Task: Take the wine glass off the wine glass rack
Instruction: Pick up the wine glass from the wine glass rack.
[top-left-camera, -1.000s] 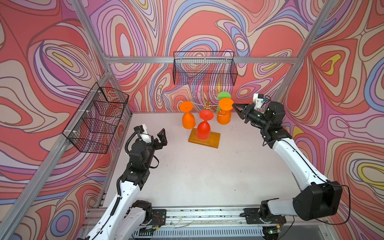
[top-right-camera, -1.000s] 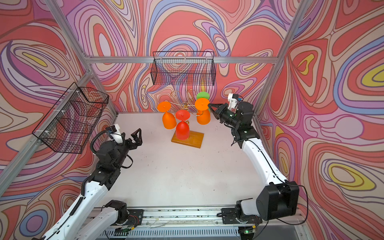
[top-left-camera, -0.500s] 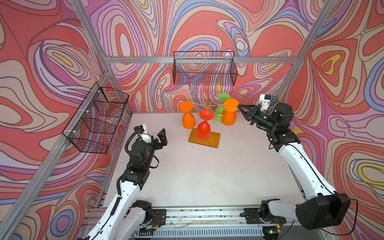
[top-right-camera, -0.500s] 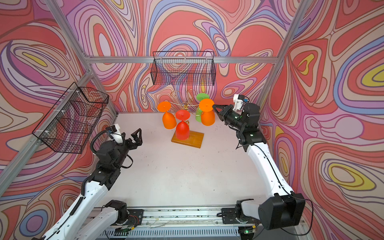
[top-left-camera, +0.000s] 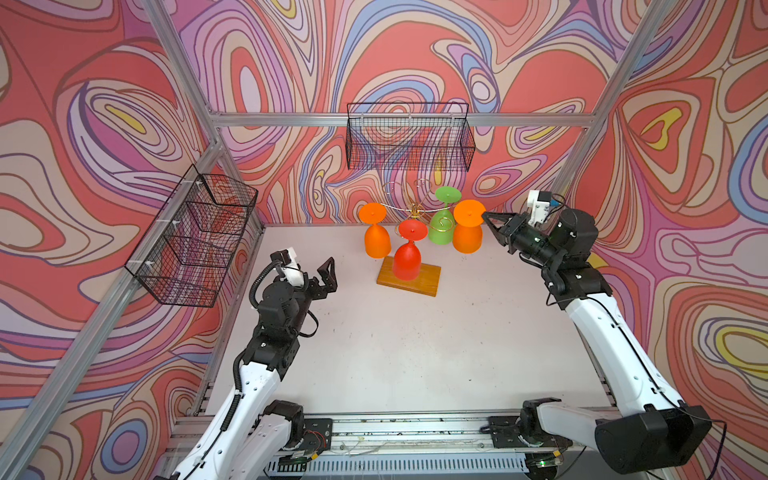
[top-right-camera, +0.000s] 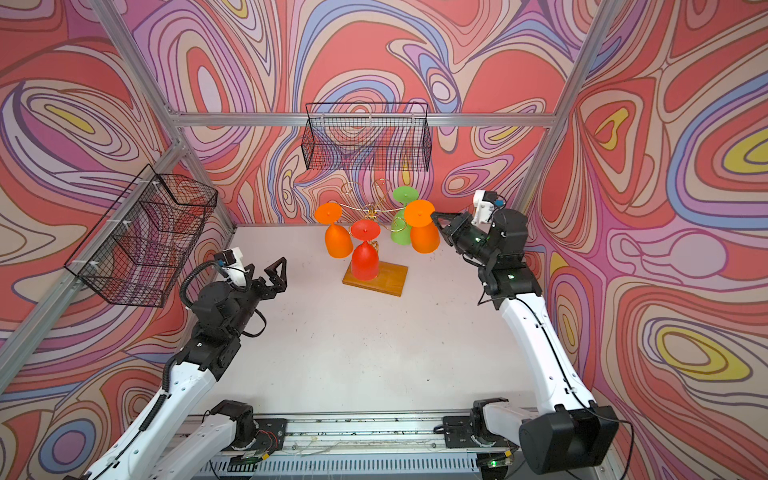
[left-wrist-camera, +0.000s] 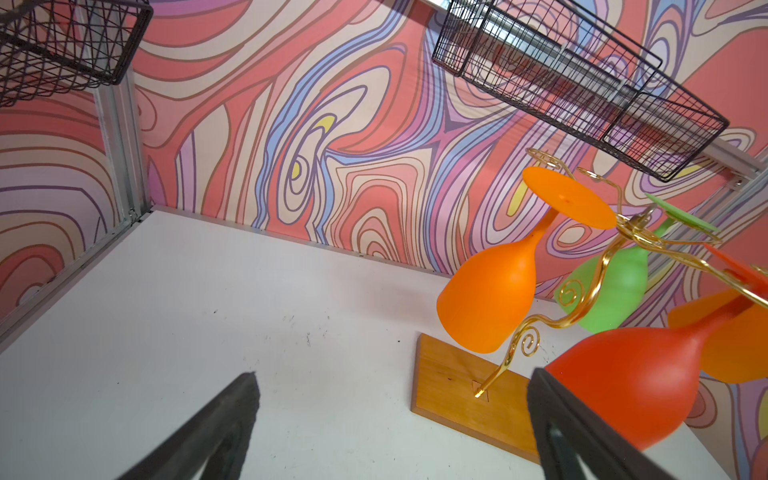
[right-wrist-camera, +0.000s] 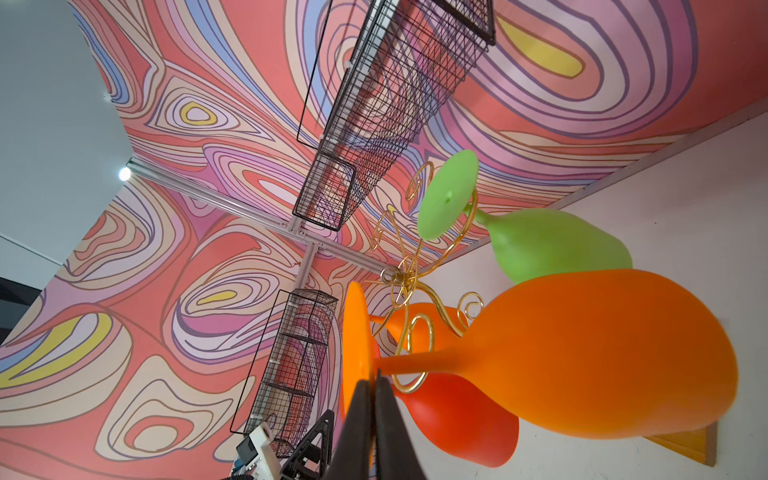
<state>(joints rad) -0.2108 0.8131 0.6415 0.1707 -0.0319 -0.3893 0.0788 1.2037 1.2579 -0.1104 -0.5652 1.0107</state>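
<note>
Now the right gripper (top-left-camera: 485, 215) pinches the orange wine glass (top-left-camera: 467, 235) by its foot, at three o'clock of the wine glass rack (top-left-camera: 428, 281), seemingly just clear of its arm; setting it down remains. The left gripper (top-left-camera: 331, 274) gapes wide, idle.

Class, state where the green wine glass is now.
In both top views the green glass hangs upside down at the rear of the rack, beside the orange glass in the right gripper.

Orange wine glass (top-left-camera: 467, 239), upside down, just beside the curly gold wine glass rack (top-left-camera: 428, 278) with brown wood base.
</note>
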